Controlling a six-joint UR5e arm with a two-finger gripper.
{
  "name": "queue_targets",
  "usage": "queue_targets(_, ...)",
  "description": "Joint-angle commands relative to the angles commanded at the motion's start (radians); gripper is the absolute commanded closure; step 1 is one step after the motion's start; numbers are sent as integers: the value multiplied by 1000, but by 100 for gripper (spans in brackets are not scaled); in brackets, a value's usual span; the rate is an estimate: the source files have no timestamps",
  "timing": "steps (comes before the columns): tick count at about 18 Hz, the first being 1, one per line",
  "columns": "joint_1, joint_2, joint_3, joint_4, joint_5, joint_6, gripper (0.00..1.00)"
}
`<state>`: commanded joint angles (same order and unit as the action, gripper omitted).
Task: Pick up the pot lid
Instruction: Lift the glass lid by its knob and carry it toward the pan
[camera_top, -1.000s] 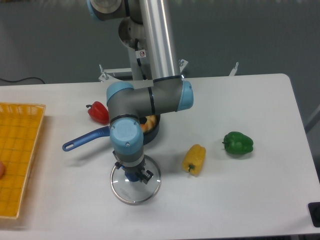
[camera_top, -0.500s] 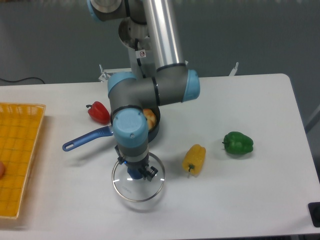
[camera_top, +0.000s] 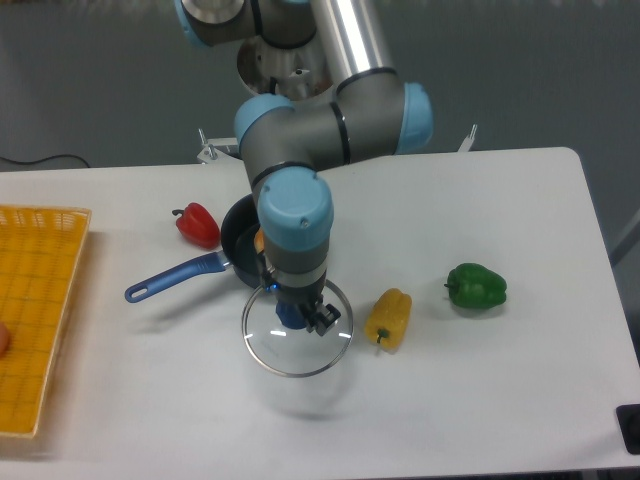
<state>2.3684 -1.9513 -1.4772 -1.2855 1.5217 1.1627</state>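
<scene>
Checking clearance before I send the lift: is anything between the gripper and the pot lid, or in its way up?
Nothing visible stands between them: the gripper is closed on the blue knob of the pot lid. Nothing visible blocks a straight lift either; the yellow pepper sits beside the lid, not over it.

The gripper (camera_top: 297, 298) is pinching the glass pot lid (camera_top: 298, 352) by its blue knob (camera_top: 291, 316), holding it above the white table (camera_top: 500, 400). A blue-handled black pan (camera_top: 233, 243) is sitting near a red pepper (camera_top: 198, 227); a yellow vegetable (camera_top: 389, 317) is lying beyond the lid's right edge.
</scene>
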Motion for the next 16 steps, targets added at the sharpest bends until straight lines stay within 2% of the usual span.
queue_targets(8,34,31,-12,2,-3,57,52)
queue_targets(16,34,35,-20,2,-2,58,52)
